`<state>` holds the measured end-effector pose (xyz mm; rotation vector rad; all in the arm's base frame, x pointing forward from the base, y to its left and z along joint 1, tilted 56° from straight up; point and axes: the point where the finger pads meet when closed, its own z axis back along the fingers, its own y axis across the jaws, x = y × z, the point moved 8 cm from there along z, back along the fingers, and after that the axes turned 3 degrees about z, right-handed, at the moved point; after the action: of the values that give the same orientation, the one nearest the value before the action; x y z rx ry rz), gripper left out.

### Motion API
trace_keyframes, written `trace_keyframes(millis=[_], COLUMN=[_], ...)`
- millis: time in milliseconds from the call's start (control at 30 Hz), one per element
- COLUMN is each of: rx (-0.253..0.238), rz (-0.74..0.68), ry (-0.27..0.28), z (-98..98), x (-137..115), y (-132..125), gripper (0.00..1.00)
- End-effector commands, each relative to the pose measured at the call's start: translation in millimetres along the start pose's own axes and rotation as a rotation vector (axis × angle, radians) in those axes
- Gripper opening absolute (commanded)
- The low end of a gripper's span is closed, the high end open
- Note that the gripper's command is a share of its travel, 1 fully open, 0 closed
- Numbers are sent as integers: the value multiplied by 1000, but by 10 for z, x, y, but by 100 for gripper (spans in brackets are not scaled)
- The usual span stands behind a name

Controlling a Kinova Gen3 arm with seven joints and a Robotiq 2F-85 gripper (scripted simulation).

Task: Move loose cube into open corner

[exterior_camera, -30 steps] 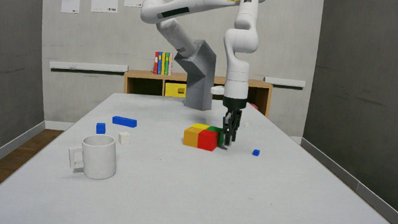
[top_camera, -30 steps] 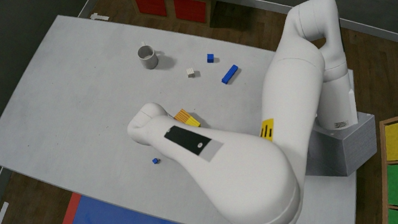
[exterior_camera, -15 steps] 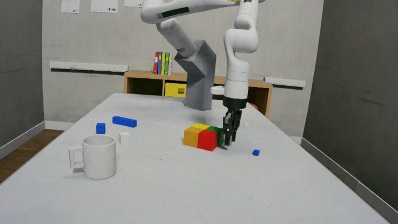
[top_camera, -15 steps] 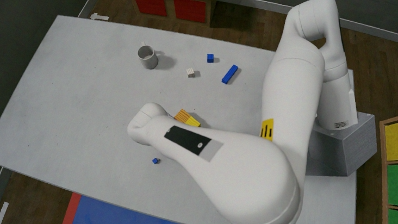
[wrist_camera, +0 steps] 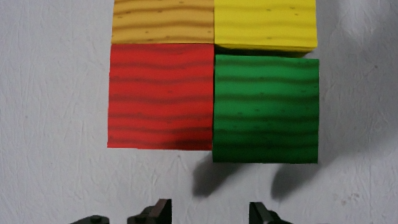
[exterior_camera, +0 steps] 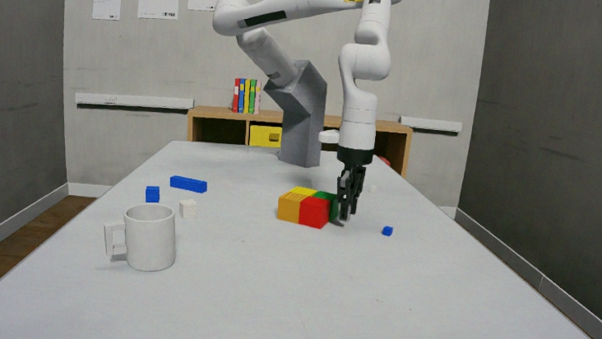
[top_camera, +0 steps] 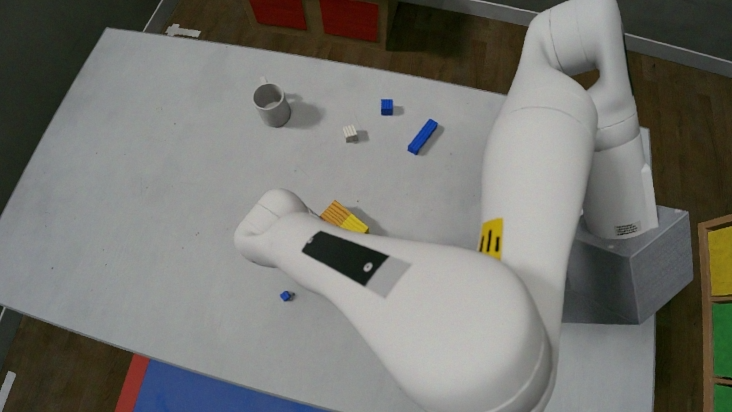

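Pale grey table (top_camera: 169, 168) (exterior_camera: 235, 286) (wrist_camera: 45, 165), wood floor and grey walls around it. Top view: forearm covers the red and green cubes plus the gripper; only orange and yellow cubes show. Wrist view: orange cube (top_camera: 334, 212) (exterior_camera: 288, 206) (wrist_camera: 162, 22) and yellow cube (top_camera: 354, 223) (exterior_camera: 302, 191) (wrist_camera: 265, 22) are cut off at the frame top, and the fingers are only partly in at the bottom. Exterior view: gripper (exterior_camera: 350, 216) (wrist_camera: 210, 212) overlaps the green cube's outer side; can't tell from there whether they touch. White mug (top_camera: 272, 107) (exterior_camera: 150, 238), white block (top_camera: 350, 134) (exterior_camera: 187, 208), blue block (top_camera: 386, 107) (exterior_camera: 152, 193) and long blue bar (top_camera: 422, 136) (exterior_camera: 187, 183) sit well apart from the cubes. Small blue cube (top_camera: 285, 295) (exterior_camera: 387, 230) is on the gripper's side of the group, apart from it. Green cube (exterior_camera: 332, 202) (wrist_camera: 266, 109) is the loose one: upright in the open corner, beside red cube (exterior_camera: 313, 211) (wrist_camera: 160, 96), edges about parallel. Dark gap between green and yellow, so not flush there; green's outer edge sticks out past red's. Only a thin dark seam on the red side; full face contact can't be confirmed. Claw is partway open, nothing grasped.
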<state>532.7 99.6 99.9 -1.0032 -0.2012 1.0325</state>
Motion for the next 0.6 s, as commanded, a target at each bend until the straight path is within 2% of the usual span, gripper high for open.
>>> trace_keyframes(millis=[0,567], rx=[-2,-2], rz=[7,22], ry=[-3,-2], z=[-15,-15], x=[12,-45], y=[-2,5], gripper=[54,54])
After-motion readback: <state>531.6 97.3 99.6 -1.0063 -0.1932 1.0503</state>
